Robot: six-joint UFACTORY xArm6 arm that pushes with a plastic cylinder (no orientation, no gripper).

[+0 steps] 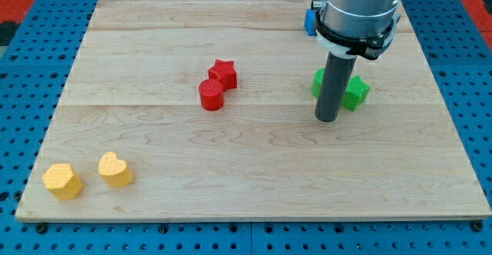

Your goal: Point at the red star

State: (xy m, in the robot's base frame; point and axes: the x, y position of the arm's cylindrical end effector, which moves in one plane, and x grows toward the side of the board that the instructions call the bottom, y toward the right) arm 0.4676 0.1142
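On the wooden board [254, 163], two yellow blocks sit near the view's bottom-left corner: a yellow hexagon [62, 181] and a yellow heart [115, 170]. Near centre, the red star [223, 73] touches a red cylinder [211, 95] just below it. Well to the view's right, my tip [327, 118] rests bare on the wood, holding nothing, beside a green block [352, 91]; a blue block [310, 21] peeks behind the arm. The star lies leftward and slightly up from my tip.
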